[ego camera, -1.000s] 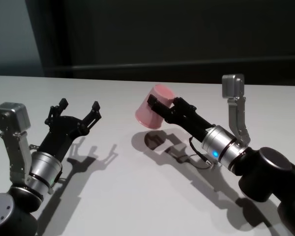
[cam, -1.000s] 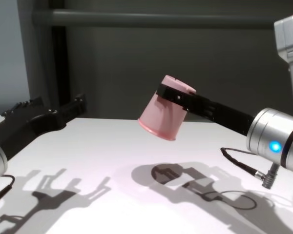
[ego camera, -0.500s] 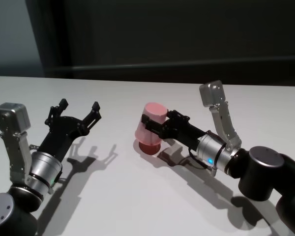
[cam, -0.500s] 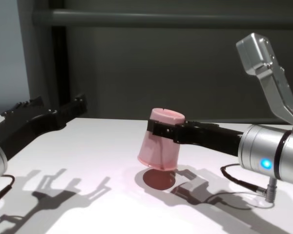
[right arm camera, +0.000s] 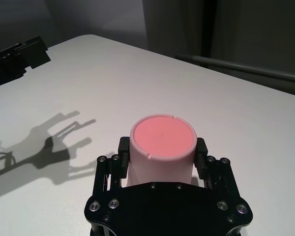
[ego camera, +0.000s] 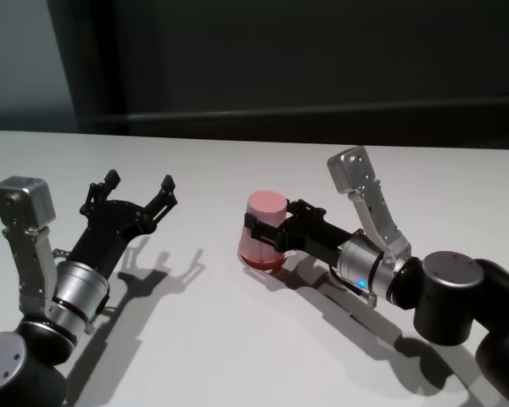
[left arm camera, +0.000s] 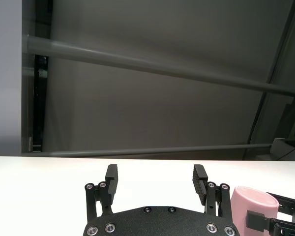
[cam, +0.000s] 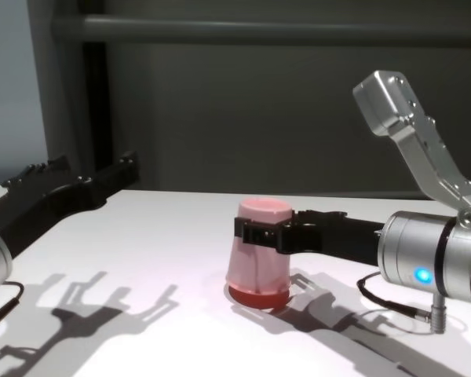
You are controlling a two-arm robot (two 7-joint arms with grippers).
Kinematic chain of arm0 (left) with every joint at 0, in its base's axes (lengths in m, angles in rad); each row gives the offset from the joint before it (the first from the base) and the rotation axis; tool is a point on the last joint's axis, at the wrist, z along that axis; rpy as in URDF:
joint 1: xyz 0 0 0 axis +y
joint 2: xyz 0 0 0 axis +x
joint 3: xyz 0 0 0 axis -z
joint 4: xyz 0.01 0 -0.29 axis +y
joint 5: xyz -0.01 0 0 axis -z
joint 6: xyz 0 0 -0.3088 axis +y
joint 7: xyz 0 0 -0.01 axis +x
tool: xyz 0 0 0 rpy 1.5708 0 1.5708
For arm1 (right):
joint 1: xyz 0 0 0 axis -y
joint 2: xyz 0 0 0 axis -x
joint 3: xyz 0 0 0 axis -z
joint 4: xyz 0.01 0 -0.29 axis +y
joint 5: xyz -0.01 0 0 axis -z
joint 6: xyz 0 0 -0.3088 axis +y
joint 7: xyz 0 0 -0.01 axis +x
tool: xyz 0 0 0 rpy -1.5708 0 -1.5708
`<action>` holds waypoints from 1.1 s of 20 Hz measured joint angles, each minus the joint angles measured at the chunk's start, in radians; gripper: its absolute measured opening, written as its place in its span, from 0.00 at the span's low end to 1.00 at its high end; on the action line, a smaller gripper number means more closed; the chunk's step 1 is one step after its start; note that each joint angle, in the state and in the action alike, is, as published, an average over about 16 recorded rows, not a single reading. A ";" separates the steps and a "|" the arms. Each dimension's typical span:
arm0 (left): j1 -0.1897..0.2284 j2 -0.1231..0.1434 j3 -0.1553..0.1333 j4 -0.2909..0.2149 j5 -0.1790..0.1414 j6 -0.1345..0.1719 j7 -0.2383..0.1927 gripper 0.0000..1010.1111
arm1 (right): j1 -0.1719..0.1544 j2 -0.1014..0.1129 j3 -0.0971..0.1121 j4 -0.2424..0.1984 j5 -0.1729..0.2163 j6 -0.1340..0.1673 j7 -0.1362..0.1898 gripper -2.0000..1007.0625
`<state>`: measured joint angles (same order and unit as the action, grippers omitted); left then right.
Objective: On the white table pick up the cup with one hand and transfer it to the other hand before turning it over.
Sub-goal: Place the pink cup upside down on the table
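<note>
Two fingers of the right gripper (right arm camera: 161, 150) are clamped on opposite sides of the pink cup (right arm camera: 162, 142), gripping it just below its closed base, which faces up; the cup stands inverted between them, its rim down on or just above the white table (ego camera: 237, 339), contact unclear. Left gripper (ego camera: 136, 190) hovers well apart from the cup on its far side from the right arm, fingers spread wide, holding nothing.

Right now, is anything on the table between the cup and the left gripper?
Nothing visible: only bare white table and shadows lie between the pink cup, clamped upside down in the right gripper, and the open left gripper.
</note>
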<state>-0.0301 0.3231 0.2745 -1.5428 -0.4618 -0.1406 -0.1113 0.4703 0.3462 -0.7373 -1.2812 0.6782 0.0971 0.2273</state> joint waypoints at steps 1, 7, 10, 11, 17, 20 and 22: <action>0.000 0.000 0.000 0.000 0.000 0.000 0.000 0.99 | 0.001 0.000 -0.001 0.001 -0.006 0.002 0.000 0.75; 0.000 0.000 0.000 0.000 0.000 0.000 0.000 0.99 | 0.005 -0.007 0.003 0.007 -0.027 0.007 0.005 0.75; 0.000 0.000 0.000 0.000 0.000 0.000 0.000 0.99 | 0.004 -0.012 0.008 0.009 -0.032 0.006 0.009 0.75; 0.000 0.000 0.000 0.000 0.000 0.000 0.000 0.99 | 0.004 -0.013 0.010 0.010 -0.034 0.006 0.010 0.75; 0.000 0.000 0.000 0.000 0.000 0.000 0.000 0.99 | 0.001 -0.021 0.020 0.013 -0.042 0.007 0.019 0.75; 0.000 0.000 0.000 0.000 0.000 0.000 0.000 0.99 | -0.003 -0.024 0.025 0.014 -0.047 0.011 0.022 0.75; 0.000 0.000 0.000 0.000 0.000 0.000 0.000 0.99 | -0.005 -0.025 0.028 0.013 -0.050 0.014 0.024 0.75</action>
<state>-0.0301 0.3231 0.2745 -1.5428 -0.4618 -0.1406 -0.1113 0.4651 0.3214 -0.7093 -1.2678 0.6282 0.1110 0.2513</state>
